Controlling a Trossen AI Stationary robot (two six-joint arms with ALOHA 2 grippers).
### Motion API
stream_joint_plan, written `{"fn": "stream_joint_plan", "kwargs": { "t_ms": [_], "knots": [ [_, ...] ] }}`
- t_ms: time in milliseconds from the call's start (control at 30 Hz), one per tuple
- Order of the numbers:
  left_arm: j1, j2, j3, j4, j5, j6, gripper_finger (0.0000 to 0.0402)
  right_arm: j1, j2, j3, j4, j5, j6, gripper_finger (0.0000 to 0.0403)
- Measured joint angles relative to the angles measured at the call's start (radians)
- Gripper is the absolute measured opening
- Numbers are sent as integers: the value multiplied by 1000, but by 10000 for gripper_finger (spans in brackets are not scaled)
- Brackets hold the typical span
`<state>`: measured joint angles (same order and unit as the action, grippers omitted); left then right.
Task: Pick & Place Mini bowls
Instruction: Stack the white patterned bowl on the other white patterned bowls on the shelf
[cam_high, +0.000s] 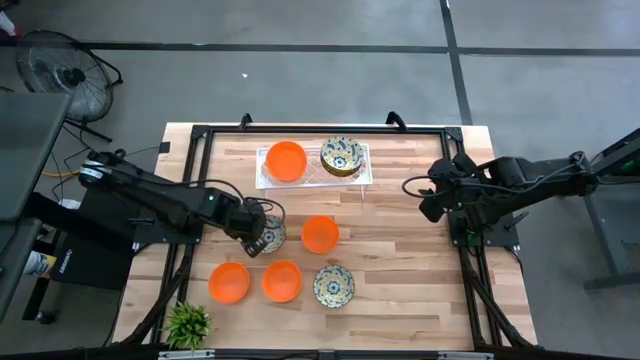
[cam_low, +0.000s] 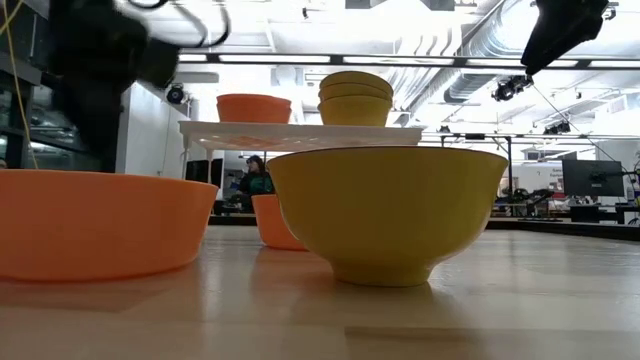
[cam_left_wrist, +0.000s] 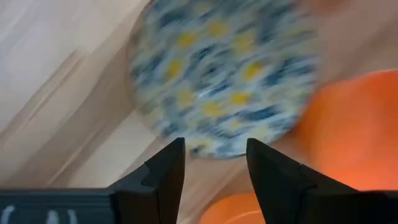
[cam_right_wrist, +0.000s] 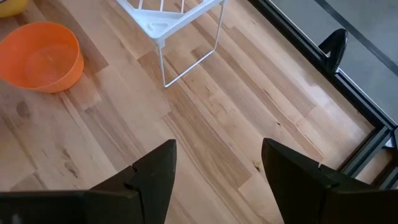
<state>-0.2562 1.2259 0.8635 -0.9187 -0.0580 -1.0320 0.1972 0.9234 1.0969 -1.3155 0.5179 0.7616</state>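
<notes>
My left gripper hovers open over the near rim of a cream floral bowl that rests on its base on the table. Its fingers point down at that rim and I see no touch. An orange bowl sits just to its right. Two more orange bowls and a floral bowl stand nearer the near edge. The white tray carries an orange bowl and stacked floral bowls. My right gripper waits open at the right.
The tray stands raised on wire legs at the table's far middle. A small green plant sits at the near left corner. A black frame runs along the table's sides. Bare wood lies between the bowls and my right arm.
</notes>
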Motion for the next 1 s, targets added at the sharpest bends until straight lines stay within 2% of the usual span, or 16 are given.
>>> {"fn": "stream_joint_plan", "kwargs": {
  "t_ms": [200, 533, 800, 1000],
  "knots": [
    [0, 0, -43, -8, 1, -150, 166, 0, 0, 0, 3, -3, 6, 224],
    [0, 14, -43, -34, -55, -254, 165, 0, 0, 0, 3, -4, 24, 224],
    [1, 97, -43, -16, -47, -260, 165, 0, 0, 0, 4, -4, 43, 224],
    [1, 161, -43, 56, -35, -255, 165, 0, 0, 0, 4, -12, 50, 224]
  ]
}}
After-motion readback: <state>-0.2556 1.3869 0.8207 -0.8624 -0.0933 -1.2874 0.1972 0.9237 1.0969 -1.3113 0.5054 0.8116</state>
